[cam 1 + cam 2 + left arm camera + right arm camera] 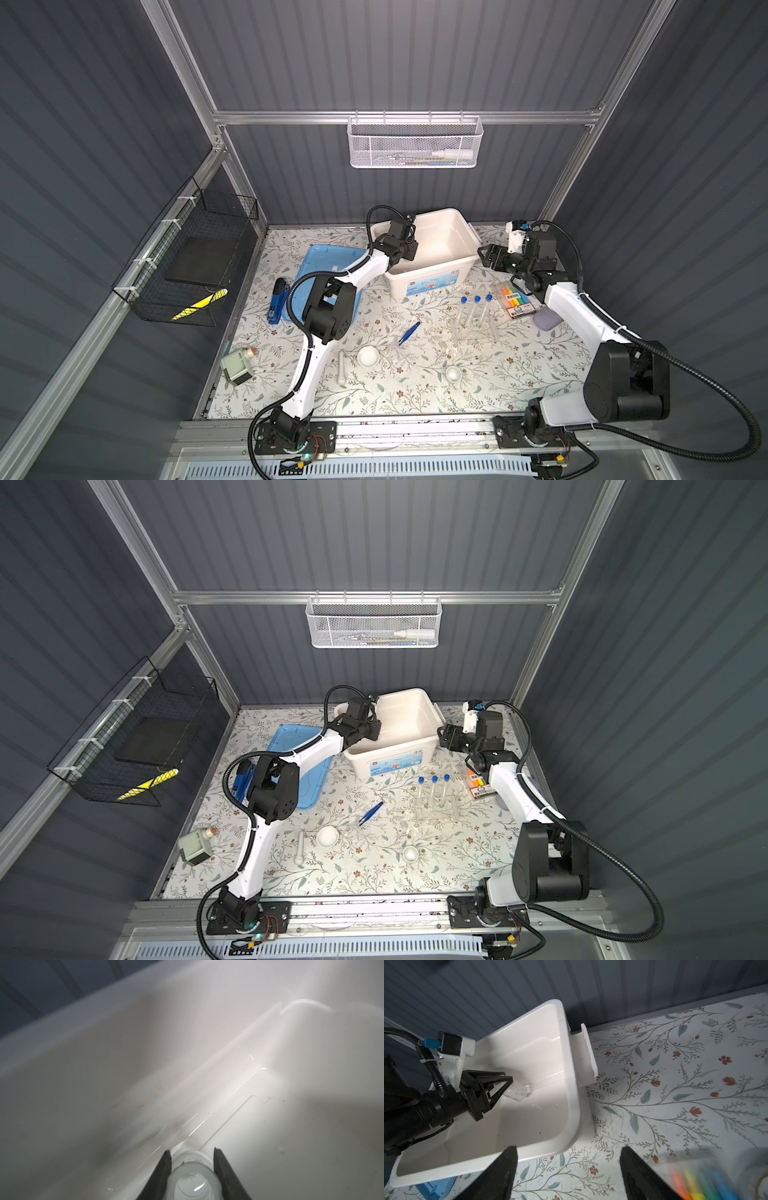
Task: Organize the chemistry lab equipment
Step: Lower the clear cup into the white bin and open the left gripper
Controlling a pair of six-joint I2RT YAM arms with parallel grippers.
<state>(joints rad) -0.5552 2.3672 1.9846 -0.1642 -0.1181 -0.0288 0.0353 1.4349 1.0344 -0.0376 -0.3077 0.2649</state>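
My left gripper [192, 1150] reaches down into the white bin [432, 274] and is opening around the small clear glass vessel [193, 1178]. The right wrist view shows that vessel [517, 1092] sticking out tilted from the fingers, just above the bin floor. Beside the bin's right wall my right gripper [486, 255] stands open over the table with nothing in it. On the floral table stand three blue-capped test tubes [473, 309] in a clear rack [473, 332]. Blue tweezers [409, 333], two white bowls [368, 356] [454, 374] and a white pestle [341, 368] lie nearer the front.
A blue lid [320, 266] lies left of the bin, partly under the left arm, with a dark blue stapler [278, 301] beside it. A highlighter pack [515, 301] lies under the right forearm. A small grey device [237, 365] sits front left. Wire baskets hang on the walls.
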